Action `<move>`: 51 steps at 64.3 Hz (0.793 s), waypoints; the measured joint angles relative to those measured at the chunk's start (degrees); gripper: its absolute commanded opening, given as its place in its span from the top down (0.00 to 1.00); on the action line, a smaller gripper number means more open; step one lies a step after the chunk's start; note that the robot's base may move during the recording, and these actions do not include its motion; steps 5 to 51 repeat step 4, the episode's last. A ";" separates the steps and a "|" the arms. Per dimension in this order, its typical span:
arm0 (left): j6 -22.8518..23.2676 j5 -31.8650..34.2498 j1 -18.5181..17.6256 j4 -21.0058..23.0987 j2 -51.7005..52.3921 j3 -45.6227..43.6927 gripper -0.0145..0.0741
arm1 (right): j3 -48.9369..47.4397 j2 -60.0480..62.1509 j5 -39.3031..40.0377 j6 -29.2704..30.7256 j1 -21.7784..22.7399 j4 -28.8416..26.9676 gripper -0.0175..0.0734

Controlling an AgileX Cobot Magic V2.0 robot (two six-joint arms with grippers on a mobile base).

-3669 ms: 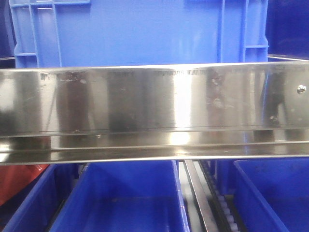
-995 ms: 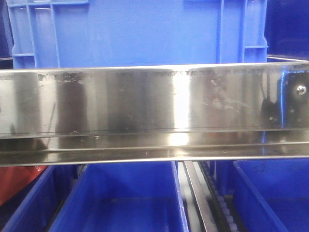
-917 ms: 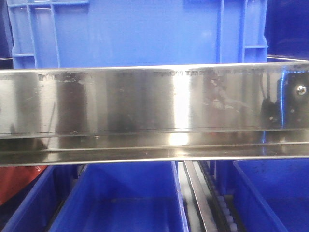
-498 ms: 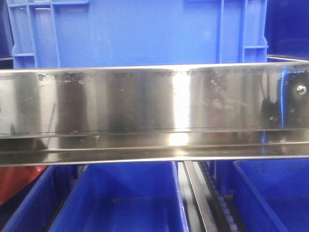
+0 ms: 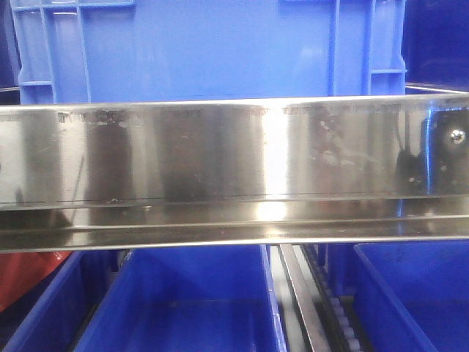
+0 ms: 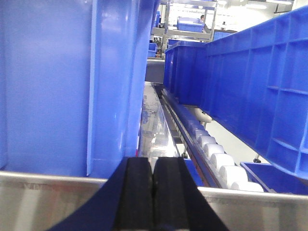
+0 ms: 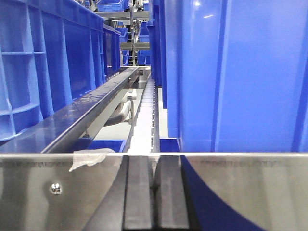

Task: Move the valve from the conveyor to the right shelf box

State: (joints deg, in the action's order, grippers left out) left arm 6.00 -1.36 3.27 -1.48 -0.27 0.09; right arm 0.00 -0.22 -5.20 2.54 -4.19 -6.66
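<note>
The valve and the conveyor are out of view. The shelf's shiny steel front rail [image 5: 220, 161] spans the front view, with a large blue crate [image 5: 212, 51] above it and blue boxes [image 5: 183, 301] [image 5: 418, 293] below. My left gripper [image 6: 153, 166] is shut, with its black fingers pressed together and nothing visible between them, just in front of the rail [image 6: 43, 202]. My right gripper [image 7: 154, 163] is shut too, with only a thin slit at the tips, facing the rail [image 7: 250, 192]. Neither gripper shows in the front view.
Blue crates stand close on both sides in the wrist views [image 6: 48, 86] [image 7: 236, 72]. A track of white rollers [image 6: 216, 159] runs back between crates. A scrap of tape [image 7: 89, 158] and a screw [image 7: 56, 188] sit on the rail.
Since 3.7 s ago the front view has shifted slightly, and a blue reflection now shows at the rail's right end. Nothing has visibly changed over the last second.
</note>
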 measured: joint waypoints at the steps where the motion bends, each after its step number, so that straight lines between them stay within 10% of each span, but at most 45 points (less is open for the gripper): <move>1: 0.00 0.00 0.00 0.00 0.00 0.00 0.96 | 0.00 0.00 0.00 0.00 0.00 0.00 0.99; 51: 0.00 0.00 0.00 0.00 0.00 0.00 0.96 | 0.00 0.00 0.00 0.00 0.00 0.00 0.99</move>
